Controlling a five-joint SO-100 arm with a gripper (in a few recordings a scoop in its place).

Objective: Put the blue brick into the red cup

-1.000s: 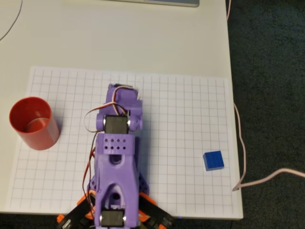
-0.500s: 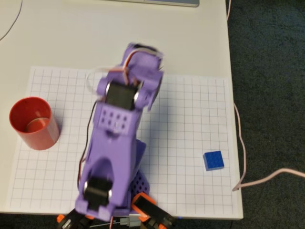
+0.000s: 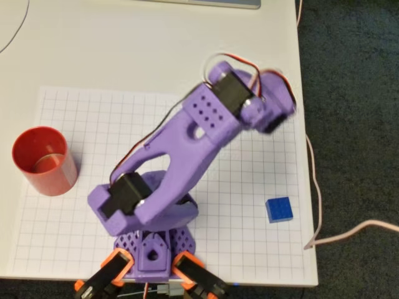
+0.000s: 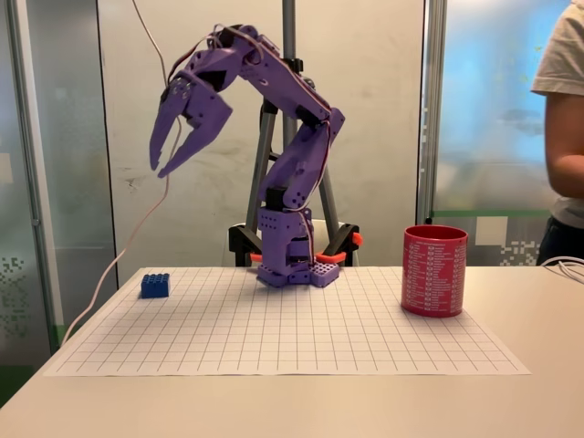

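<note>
The blue brick (image 3: pixel 278 209) lies on the grid mat near its right edge in the overhead view, at the left (image 4: pixel 155 286) in the fixed view. The red cup (image 3: pixel 43 161) stands upright at the mat's other side (image 4: pixel 434 271). My purple gripper (image 4: pixel 159 171) hangs high in the air, fingers pointing down, well above the brick and nearer the fixed camera. Its fingertips nearly touch and hold nothing. From above, the blurred wrist and gripper (image 3: pixel 274 107) sit near the mat's far right corner, with the fingers hidden under them.
The white gridded mat (image 3: pixel 249 149) covers the table, whose right edge (image 3: pixel 307 156) lies close beside the brick. A pale cable (image 3: pixel 315 187) trails off that edge. A person (image 4: pixel 566 137) stands at the right of the fixed view, behind the cup.
The arm has unfolded from over its base and swung right in the overhead view, toward the brick's side. Brick and cup have not moved.
</note>
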